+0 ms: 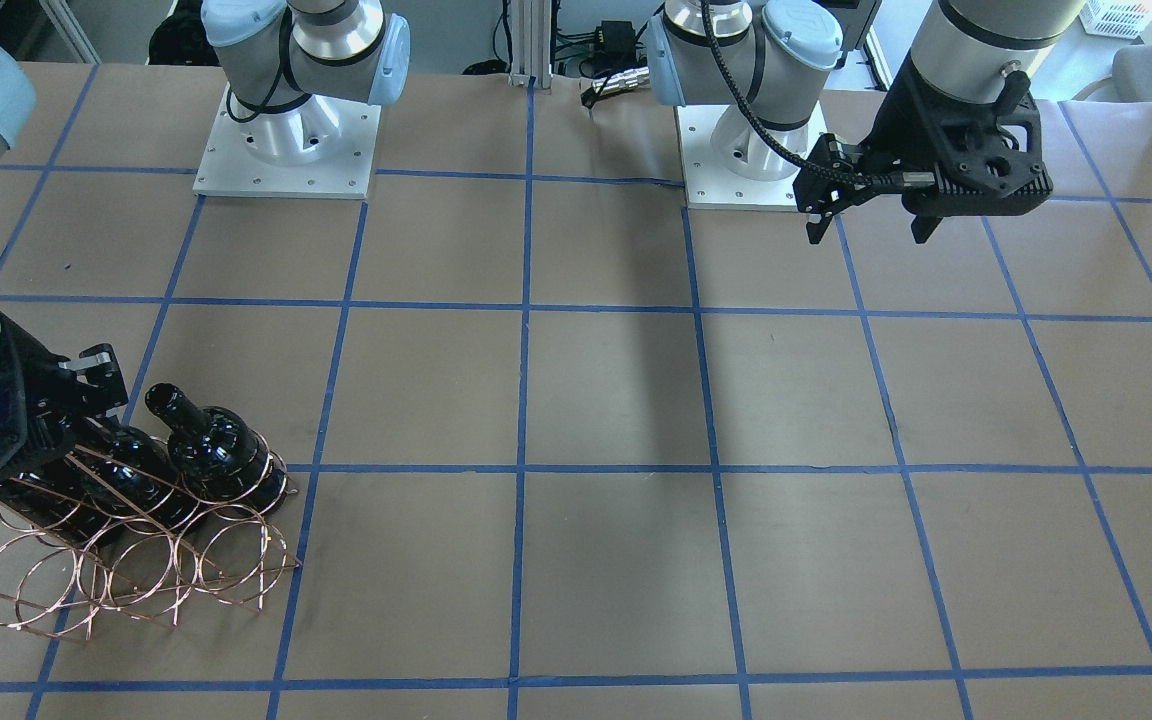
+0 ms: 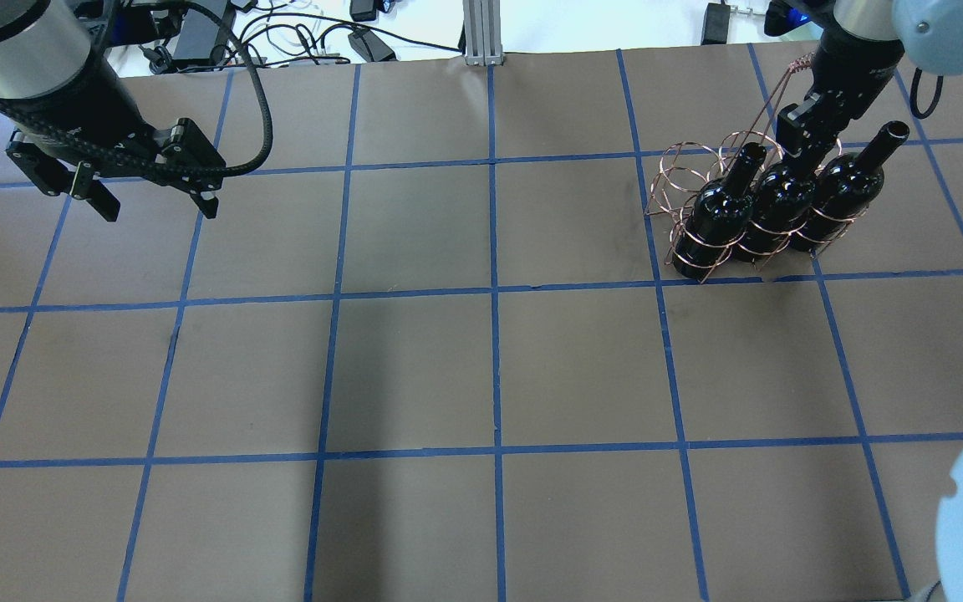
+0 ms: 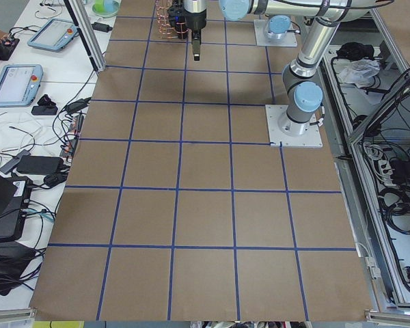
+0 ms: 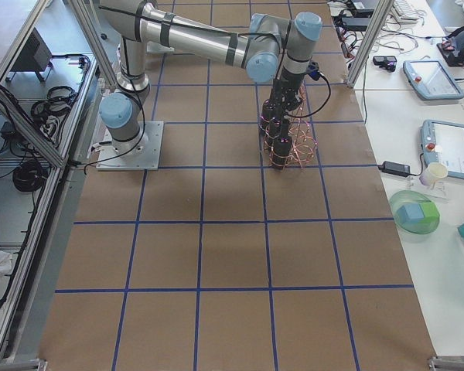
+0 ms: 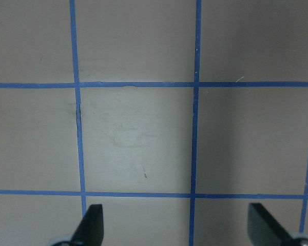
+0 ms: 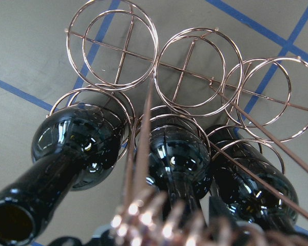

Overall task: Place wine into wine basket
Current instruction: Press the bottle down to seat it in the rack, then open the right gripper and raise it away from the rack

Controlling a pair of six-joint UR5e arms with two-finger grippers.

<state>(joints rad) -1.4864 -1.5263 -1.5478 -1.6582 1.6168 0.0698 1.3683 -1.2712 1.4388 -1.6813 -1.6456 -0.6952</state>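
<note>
The copper wire wine basket (image 2: 682, 176) stands far right on the table, far left in the front view (image 1: 136, 580). Three near-black wine bottles stand upright in its nearer row of rings: a left one (image 2: 711, 226), a middle one (image 2: 774, 209) and a right one (image 2: 845, 188). My right gripper (image 2: 803, 134) is opening around the middle bottle's neck, beside the coil-wrapped handle (image 6: 143, 210). The right wrist view looks down on the middle bottle's shoulder (image 6: 177, 154). My left gripper (image 2: 157, 209) is open and empty, above the table's far left.
The basket's farther row of rings (image 6: 113, 46) holds nothing. Brown paper with blue tape grid lines (image 2: 494, 293) covers the table. The arm bases (image 1: 286, 150) stand at the robot's edge. Cables and a metal post (image 2: 481, 33) lie beyond the far edge.
</note>
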